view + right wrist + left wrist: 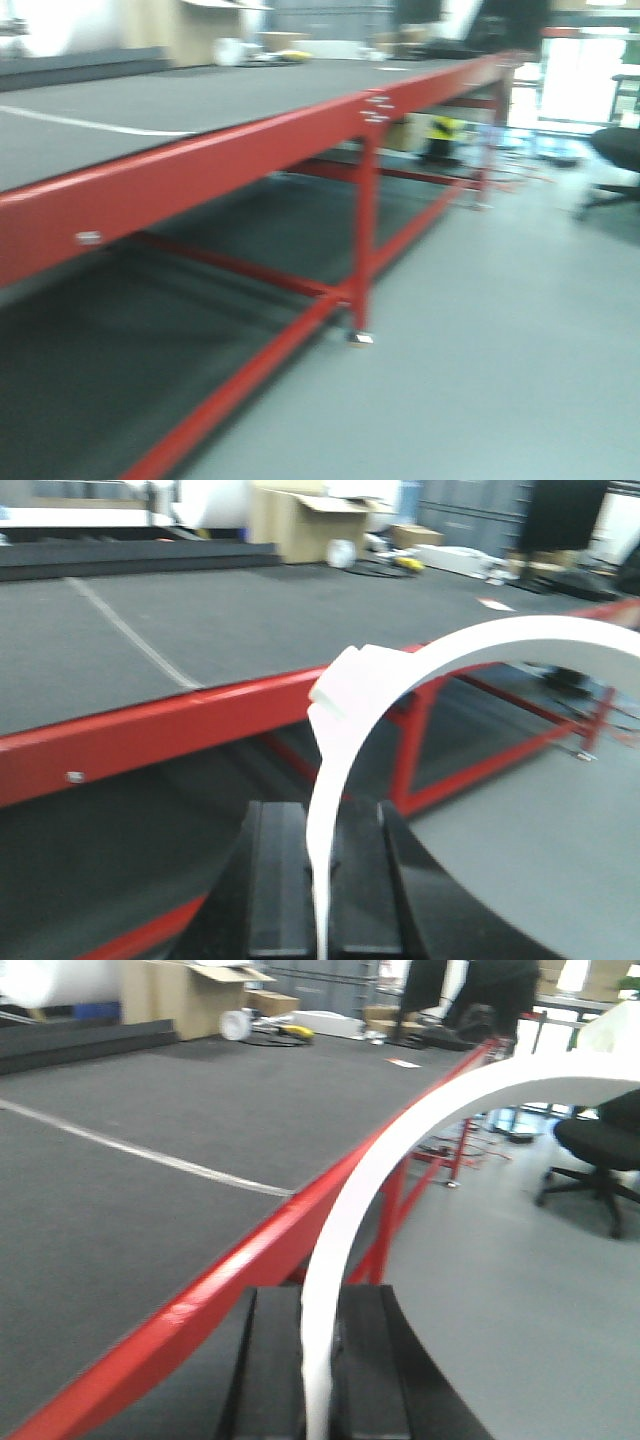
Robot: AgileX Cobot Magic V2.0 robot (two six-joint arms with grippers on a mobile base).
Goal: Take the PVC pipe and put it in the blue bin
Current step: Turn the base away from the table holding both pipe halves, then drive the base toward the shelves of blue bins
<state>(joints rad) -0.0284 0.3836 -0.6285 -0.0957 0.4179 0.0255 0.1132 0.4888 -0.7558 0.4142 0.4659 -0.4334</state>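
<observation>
In the left wrist view my left gripper (pixel 322 1302) is shut on a white PVC pipe arc (pixel 400 1130) that curves up and to the right from between the black pads. In the right wrist view my right gripper (pixel 322 818) is shut on a white PVC pipe arc (pixel 480 640) with a flat flanged tab (pixel 345 685) showing above the jaws. Both grippers hang beside the long red-framed table, off its edge. The blue bin is not in view. Neither gripper shows in the front view.
A long table with a red frame (pixel 250 140) and a dark grey top (pixel 200 95) runs along the left, with a red leg (pixel 364 240) and lower rails. Grey floor (pixel 500 330) lies to the right. A black office chair (pixel 600 1150) stands at right. Cardboard boxes (pixel 170 995) stand at the far end.
</observation>
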